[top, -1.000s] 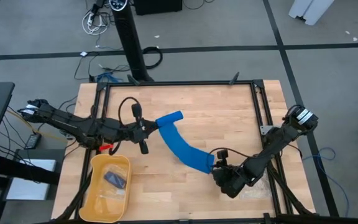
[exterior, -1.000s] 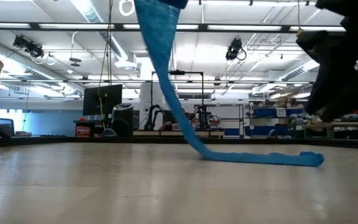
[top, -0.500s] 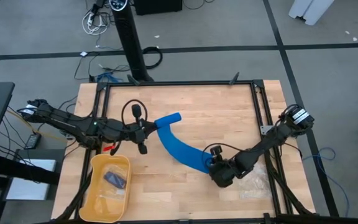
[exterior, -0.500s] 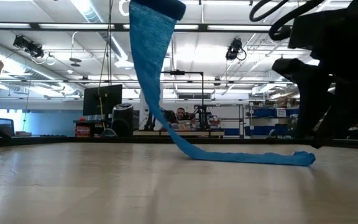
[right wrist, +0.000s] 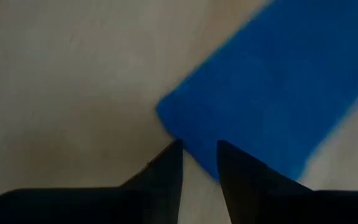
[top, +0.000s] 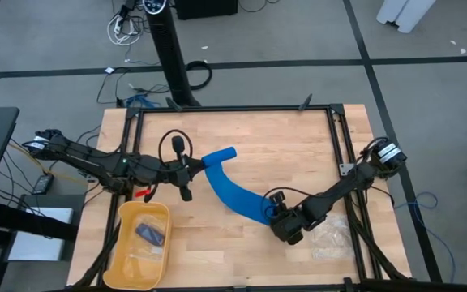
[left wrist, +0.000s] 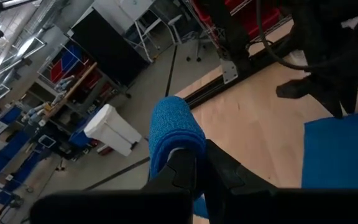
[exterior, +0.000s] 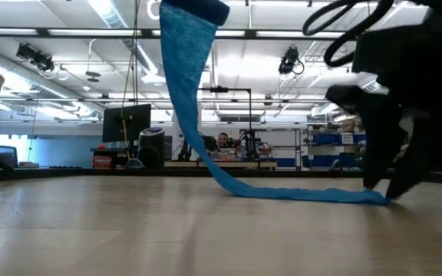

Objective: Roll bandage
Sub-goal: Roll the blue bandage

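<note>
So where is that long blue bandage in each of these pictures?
High view: bandage curves across the table's middle.
Low view: it hangs from above, tail lying flat.
Left wrist view: rolled end above the fingers.
Right wrist view: free corner ahead.
Shared landmark: right gripper at the tail.

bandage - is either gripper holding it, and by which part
The left gripper is shut on the rolled end of the bandage, lifted off the table. The right gripper straddles the flat end's edge, not yet closed on it.
</note>
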